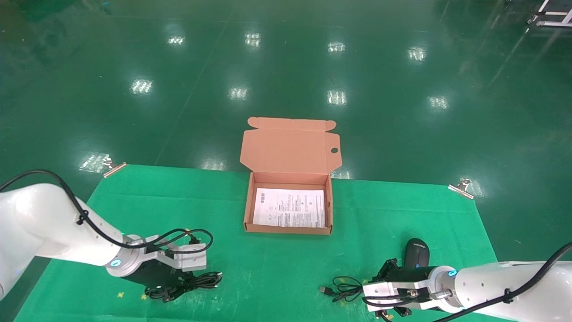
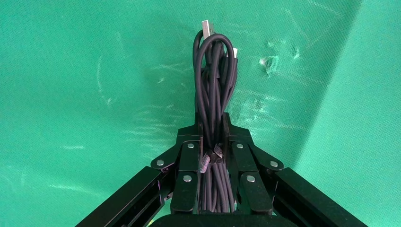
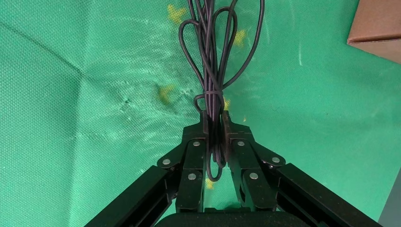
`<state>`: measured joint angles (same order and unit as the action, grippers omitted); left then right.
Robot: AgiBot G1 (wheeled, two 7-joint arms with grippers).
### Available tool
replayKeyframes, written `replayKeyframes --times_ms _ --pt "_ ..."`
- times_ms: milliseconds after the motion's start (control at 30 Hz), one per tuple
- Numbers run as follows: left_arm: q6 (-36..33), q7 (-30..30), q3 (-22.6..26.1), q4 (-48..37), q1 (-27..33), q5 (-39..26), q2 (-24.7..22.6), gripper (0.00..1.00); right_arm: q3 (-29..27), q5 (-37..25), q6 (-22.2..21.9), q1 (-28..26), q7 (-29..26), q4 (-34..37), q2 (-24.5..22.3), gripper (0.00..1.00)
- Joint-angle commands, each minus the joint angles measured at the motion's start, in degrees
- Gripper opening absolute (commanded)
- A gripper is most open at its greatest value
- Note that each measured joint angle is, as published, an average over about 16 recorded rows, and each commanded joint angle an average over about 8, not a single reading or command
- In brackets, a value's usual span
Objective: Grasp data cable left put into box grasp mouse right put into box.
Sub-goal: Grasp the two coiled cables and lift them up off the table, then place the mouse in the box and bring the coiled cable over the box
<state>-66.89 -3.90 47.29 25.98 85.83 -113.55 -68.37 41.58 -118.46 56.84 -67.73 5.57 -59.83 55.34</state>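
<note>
The black looped data cable bundle (image 2: pixel 213 94) is clamped by the left end effector (image 2: pixel 213 125) low on the green-covered table (image 1: pixel 277 273). The thin black mouse cord (image 3: pixel 213 71) is pinched by the right end effector (image 3: pixel 215 124). The black oval mouse (image 1: pixel 417 253) lies beside it. The open salmon-orange cardboard box (image 1: pixel 288 229) sits centred, a printed sheet (image 1: pixel 289 208) inside.

Looks like a big factory hall or robot test room, not a home. Shiny green painted floor (image 1: pixel 286 67) spreading far back, with rows of ceiling lights mirrored in it. Work table covered by a green cloth (image 1: pixel 277 250), held down at the far corners by metal clips (image 1: pixel 460 187). Wheeled frame (image 1: pixel 552 13) off in the far corner.
</note>
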Motion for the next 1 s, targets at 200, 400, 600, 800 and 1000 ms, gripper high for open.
replayKeyframes --times_ms 200,400,600,800,1000 --pt "-0.8 0.3 -0.6 2.8 1.6 0.5 1.7 0.0 -2.2 1.5 0.5 -0.9 -3.3 -3.9 -3.1 0.0" --pt "-1.3 -1.6 -1.7 9.9 6.5 0.0 4.5 0.0 -6.3 1.9 0.4 -4.2 -9.9 -12.3 -7.8 0.0" --pt "0.7 -5.2 -1.5 19.5 10.1 -3.5 5.2 0.0 -9.3 1.1 -1.7 -10.5 -12.5 -16.3 -7.4 0.0" --pt "3.3 -9.0 -1.6 25.7 11.9 -6.5 3.9 0.0 -10.2 2.5 -5.6 -17.5 -9.6 -13.3 -0.6 0.0" --pt "6.6 -11.1 -1.5 26.1 14.3 -9.9 1.7 0.0 -9.6 4.5 -9.9 -23.5 -3.8 -5.3 7.7 0.0"
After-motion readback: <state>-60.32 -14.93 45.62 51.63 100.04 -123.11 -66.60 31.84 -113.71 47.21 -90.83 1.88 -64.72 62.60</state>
